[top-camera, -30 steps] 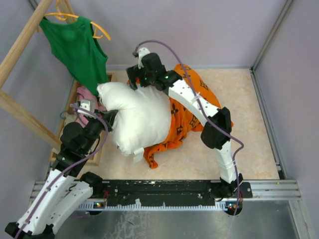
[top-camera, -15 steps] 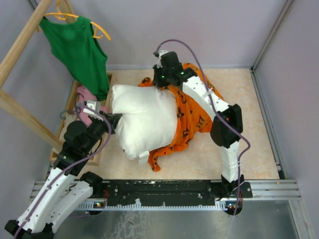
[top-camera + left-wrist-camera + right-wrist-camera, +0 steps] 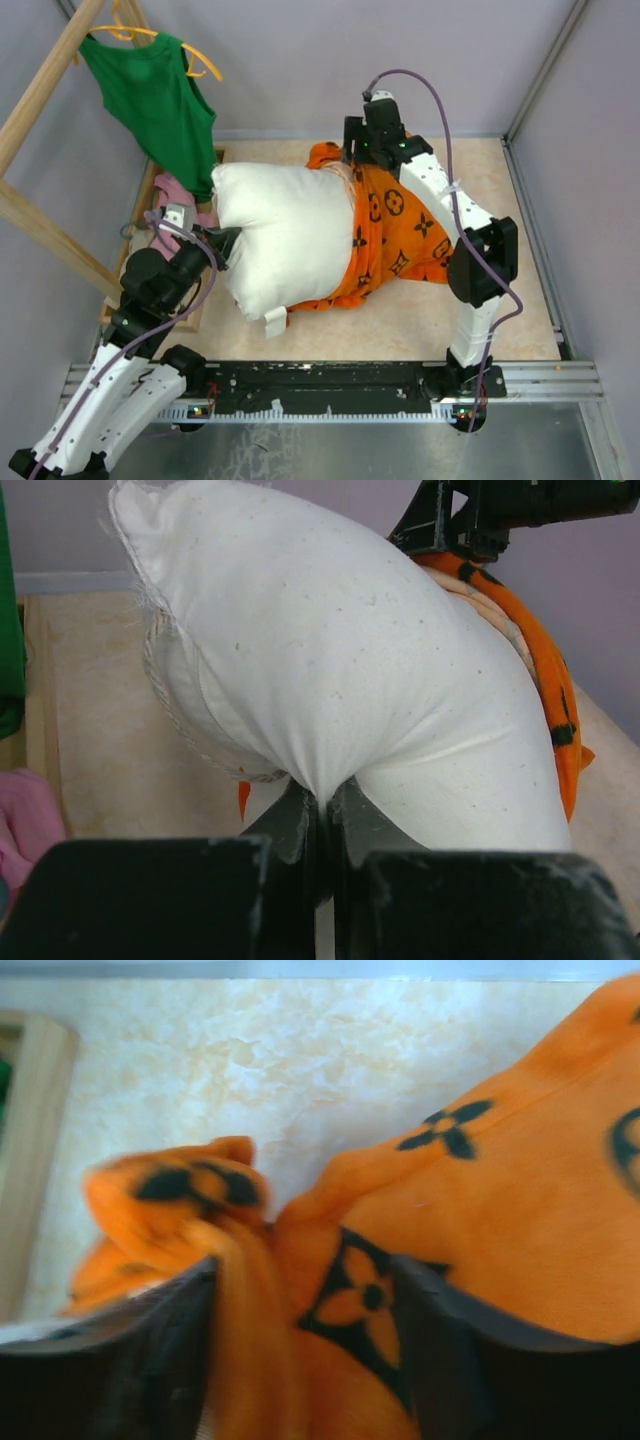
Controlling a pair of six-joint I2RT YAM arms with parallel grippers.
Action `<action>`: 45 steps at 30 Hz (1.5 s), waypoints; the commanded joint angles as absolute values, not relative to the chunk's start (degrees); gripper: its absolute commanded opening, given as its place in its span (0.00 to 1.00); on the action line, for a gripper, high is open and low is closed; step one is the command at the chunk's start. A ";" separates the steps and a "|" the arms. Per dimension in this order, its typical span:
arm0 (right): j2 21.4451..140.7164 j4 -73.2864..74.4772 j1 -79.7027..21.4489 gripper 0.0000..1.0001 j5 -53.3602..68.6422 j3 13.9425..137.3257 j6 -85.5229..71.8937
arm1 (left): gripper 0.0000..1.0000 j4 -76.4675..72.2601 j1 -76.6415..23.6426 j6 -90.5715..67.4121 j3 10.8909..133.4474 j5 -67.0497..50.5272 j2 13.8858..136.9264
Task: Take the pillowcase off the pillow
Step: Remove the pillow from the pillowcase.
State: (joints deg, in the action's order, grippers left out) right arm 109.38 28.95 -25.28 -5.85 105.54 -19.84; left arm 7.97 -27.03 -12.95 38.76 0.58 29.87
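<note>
Near edge: a black mounting rail (image 3: 330, 378) carries both arm bases. Just beyond it, the left gripper (image 3: 222, 243) is clenched on a pinch of the big plump plain white pillow (image 3: 285, 235). The left wrist view shows the fingers (image 3: 300, 815) pressed together with white cloth drawn up between them. The pillow lies on the left half of the table, and its small white tag (image 3: 274, 320) points toward the rail.

Centre: most of the pillow is bare. The bright orange fuzzy pillowcase with black flower and circle motifs (image 3: 400, 225) overlaps only the pillow's right side, and the rest is spread over the table to the right.

Farther back, the right gripper (image 3: 358, 158) hangs over the pillowcase's far corner. In the blurred right wrist view a bunched orange fold (image 3: 250, 1260) lies loose between its parted fingers, so it does not grasp the cover.

Progress, as a judgement: removal is well advanced but unfinished. The cover's mouth has yet to be drawn clear of the pillow's right side.

Surroundings:
- Surface: a pale beige marbled tabletop (image 3: 520, 200).
- Left side: a wooden tray (image 3: 218, 154) holding a pink cloth (image 3: 175, 190).
- Above the tray: a green tank top (image 3: 155, 95) on a yellow hanger (image 3: 200, 62), hung from a slanted wooden rack (image 3: 45, 85).
- Enclosure: plain lilac-grey walls (image 3: 350, 60).
</note>
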 commanded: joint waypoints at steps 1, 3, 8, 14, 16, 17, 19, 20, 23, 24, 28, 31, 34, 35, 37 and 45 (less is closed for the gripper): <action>99.66 22.96 -25.31 0.88 -7.28 102.69 -18.50 | 0.00 0.91 -26.78 -12.21 41.23 4.44 27.63; 95.83 20.95 -26.09 0.99 -8.98 99.81 -18.91 | 0.00 1.19 -26.83 -12.51 41.09 6.40 27.48; 83.56 12.40 -26.80 0.99 -10.08 88.45 -23.65 | 0.00 0.57 -26.78 -13.46 40.12 13.12 26.84; 75.39 8.42 -34.87 0.99 -17.30 77.21 -20.67 | 0.00 -1.50 -26.73 -14.05 38.40 16.55 27.26; 76.83 9.88 -37.91 0.99 -20.57 76.93 -17.40 | 0.00 -2.16 -26.80 -14.06 38.21 16.30 28.38; 78.72 10.99 -38.72 0.99 -21.37 77.36 -16.44 | 0.00 -2.15 -26.77 -14.06 38.28 16.00 28.95; 82.05 13.65 -39.27 0.99 -21.29 79.24 -15.22 | 0.00 -2.41 -26.73 -13.91 38.39 15.95 30.14; 83.76 15.13 -39.75 0.99 -22.02 80.22 -14.61 | 0.00 -2.64 -26.79 -13.63 38.38 16.03 30.63; 88.33 20.82 -40.57 0.99 -27.32 84.65 -13.65 | 0.00 -2.21 -26.72 -13.10 38.94 16.51 31.43; 89.73 23.21 -40.62 0.99 -29.21 86.26 -13.58 | 0.00 -1.79 -26.75 -13.04 39.03 16.76 31.41; 94.02 31.77 -40.59 0.93 -40.00 92.52 -11.55 | 0.00 -2.26 -26.77 -13.27 38.08 18.35 29.98; 98.36 36.78 -40.61 0.90 -47.41 97.14 -9.19 | 0.00 -2.95 -26.80 -13.18 37.77 18.14 30.13; 101.87 39.48 -40.51 0.89 -55.61 101.29 -6.04 | 0.00 -2.21 -26.75 -13.13 38.44 18.37 31.06; 102.89 39.66 -40.41 0.89 -58.36 102.73 -4.58 | 0.00 -2.24 -26.80 -13.12 38.49 18.51 31.25; 105.30 40.39 -40.09 0.91 -61.96 106.96 -1.60 | 0.00 -2.53 -26.80 -12.93 38.43 18.61 31.44; 107.91 31.11 -43.69 0.97 -70.15 124.81 11.38 | 0.00 -2.57 -26.73 -12.75 38.18 19.33 31.02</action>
